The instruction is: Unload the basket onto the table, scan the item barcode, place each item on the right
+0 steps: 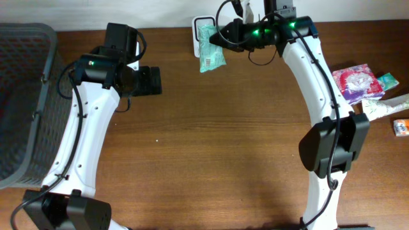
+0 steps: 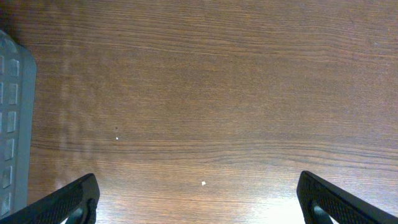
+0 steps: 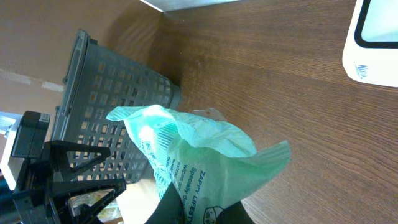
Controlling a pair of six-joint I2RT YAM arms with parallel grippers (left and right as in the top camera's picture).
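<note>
The item is a pale green soft pack of wipes [image 1: 211, 54] with printed text, and my right gripper [image 1: 225, 38] is shut on it at the table's far edge. It hangs partly over the white scanner [image 1: 198, 29]. In the right wrist view the pack [image 3: 199, 155] bulges out of the right gripper [image 3: 208, 210], and the scanner [image 3: 373, 43] lies at the upper right. No barcode shows. My left gripper [image 1: 153, 81] stands open over bare wood to the left of the pack; in its wrist view the left gripper [image 2: 200, 205] has nothing between its fingers [image 2: 74, 199].
A grey mesh basket [image 1: 25, 96] fills the left side; its rim [image 2: 12, 124] shows in the left wrist view. Several other packs lie at the right edge, among them a pink one [image 1: 356, 80] and a small orange box [image 1: 401, 128].
</note>
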